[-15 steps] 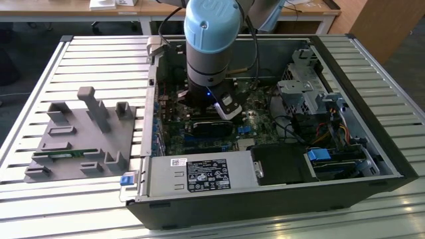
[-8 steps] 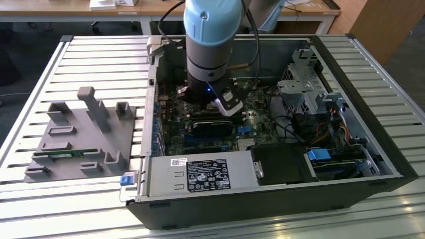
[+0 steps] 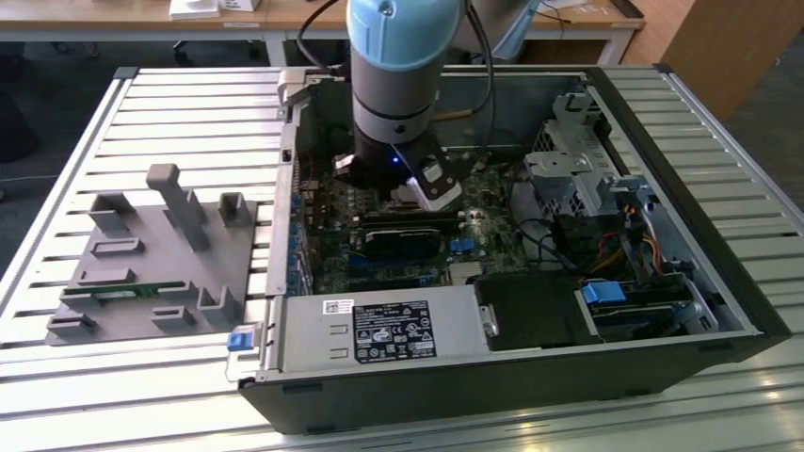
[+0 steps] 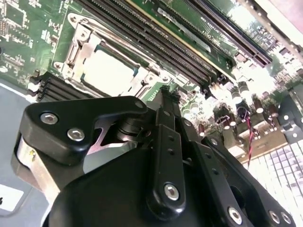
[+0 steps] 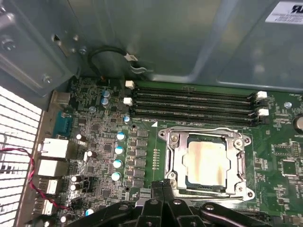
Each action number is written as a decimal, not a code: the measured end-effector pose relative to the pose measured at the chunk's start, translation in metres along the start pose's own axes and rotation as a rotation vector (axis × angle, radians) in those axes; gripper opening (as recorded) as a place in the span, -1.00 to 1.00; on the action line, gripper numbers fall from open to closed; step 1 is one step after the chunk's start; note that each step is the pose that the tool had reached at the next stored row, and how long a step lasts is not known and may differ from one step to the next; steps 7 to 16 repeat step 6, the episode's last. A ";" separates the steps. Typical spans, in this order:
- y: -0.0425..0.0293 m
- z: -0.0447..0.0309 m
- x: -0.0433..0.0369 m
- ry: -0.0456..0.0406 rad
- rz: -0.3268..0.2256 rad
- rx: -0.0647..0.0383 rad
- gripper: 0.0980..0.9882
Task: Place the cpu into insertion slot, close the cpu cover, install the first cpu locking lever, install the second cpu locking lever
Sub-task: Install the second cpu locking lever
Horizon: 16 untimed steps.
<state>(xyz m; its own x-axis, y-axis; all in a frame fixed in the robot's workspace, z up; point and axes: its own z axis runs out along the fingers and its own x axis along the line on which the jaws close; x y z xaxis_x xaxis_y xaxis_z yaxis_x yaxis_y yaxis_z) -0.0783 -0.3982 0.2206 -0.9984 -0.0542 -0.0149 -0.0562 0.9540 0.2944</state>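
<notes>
Inside an open black computer case (image 3: pixel 503 377) lying on a slatted metal table (image 3: pixel 188 104), a blue-and-black robot arm (image 3: pixel 395 85) reaches straight down over the green motherboard (image 3: pixel 377 268). Both wrist views look at the board from close up. The cpu (image 5: pixel 204 161), a pale silvery-beige square, sits flat in the insertion slot (image 5: pixel 207 163), and the cpu cover (image 5: pixel 176 156), a thin silvery metal frame, lies down around it so the chip shows through its square cut-out. Thin metal locking levers (image 5: pixel 208 129) run along the edges of the frame; whether they are latched cannot be told. Just beside the socket run four long black memory slots (image 5: pixel 194 101) in parallel. The gripper (image 5: pixel 163 184) hangs above the board just at the near edge of the socket, its two black fingers (image 4: pixel 165 101) pressed together with nothing between them, and it touches neither chip nor cover as far as the pictures show. Toward the exterior view's left, outside the case, a grey plastic fixture (image 3: pixel 157 259) with upright posts rests on the table. A grey power supply box (image 3: pixel 377 331) sits at the case's near edge.
</notes>
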 end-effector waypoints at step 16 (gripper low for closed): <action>0.0011 -0.0035 -0.0001 -0.0003 0.000 -0.002 -0.98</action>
